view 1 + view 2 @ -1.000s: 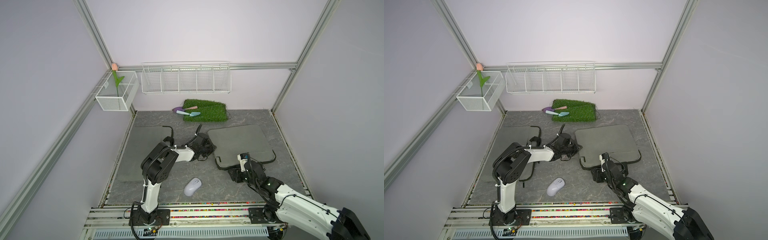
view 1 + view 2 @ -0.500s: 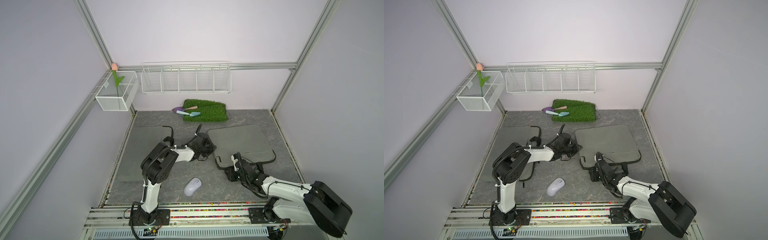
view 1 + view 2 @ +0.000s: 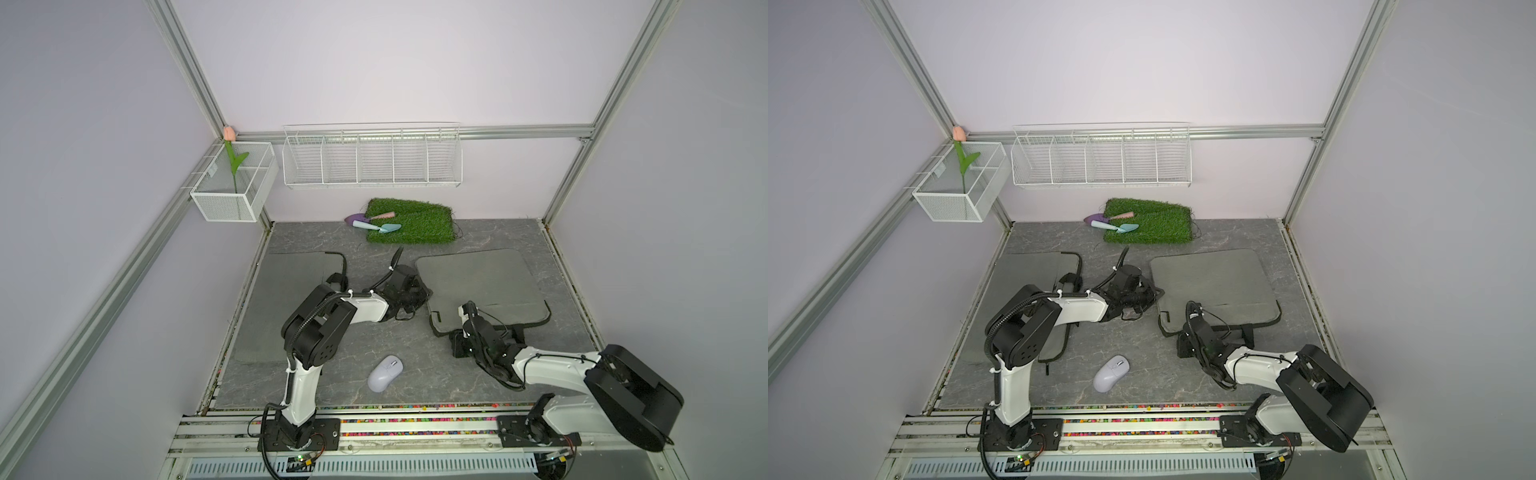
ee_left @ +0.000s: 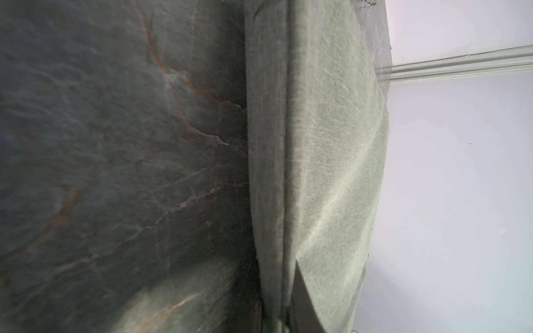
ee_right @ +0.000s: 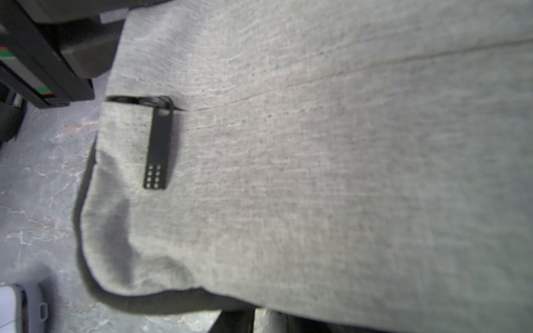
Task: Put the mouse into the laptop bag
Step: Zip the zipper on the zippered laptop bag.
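Observation:
The pale lilac mouse lies on the dark marble floor near the front edge, with nothing touching it. One corner of the mouse shows in the right wrist view. The grey laptop bag lies flat behind it. My left gripper is shut on the bag's left edge seam. My right gripper is at the bag's near edge, its jaws closed on the fabric near the black zipper pull.
A second grey pad lies at the left under my left arm. At the back, a green grass mat carries two small trowels. White wire baskets hang on the back wall. One basket at the left holds a tulip.
My right gripper has slid a little left along the bag's near edge and closed its jaws, with the arm folding lower. The left gripper, mouse and bag have stayed put.

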Controlling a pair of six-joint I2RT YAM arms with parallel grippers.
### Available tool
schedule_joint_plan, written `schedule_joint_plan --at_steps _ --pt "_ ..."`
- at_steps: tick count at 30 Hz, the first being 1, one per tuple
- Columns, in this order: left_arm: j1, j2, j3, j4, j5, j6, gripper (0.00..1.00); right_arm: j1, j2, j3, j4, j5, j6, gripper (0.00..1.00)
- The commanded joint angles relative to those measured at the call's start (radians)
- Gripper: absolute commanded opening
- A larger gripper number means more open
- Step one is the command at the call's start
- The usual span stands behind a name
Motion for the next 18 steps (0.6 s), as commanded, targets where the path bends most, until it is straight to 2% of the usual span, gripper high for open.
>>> schedule_joint_plan --at_steps 1,6,11,18 --pt "-0.017 -0.022 0.025 -0.003 0.038 -0.023 0.09 0.012 0.02 -0.024 -0.072 -0.004 0.011 0.19" --pt "-0.017 -0.013 0.034 0.005 0.045 -0.031 0.07 0.035 -0.035 -0.033 -0.108 -0.01 0.025 0.2" --pt "-0.017 -0.015 0.03 0.001 0.039 -0.033 0.06 0.036 -0.052 -0.024 -0.133 -0.016 0.025 0.06" --pt "-0.017 -0.015 0.028 0.005 0.042 -0.036 0.04 0.039 -0.092 -0.019 -0.171 -0.012 0.025 0.06"
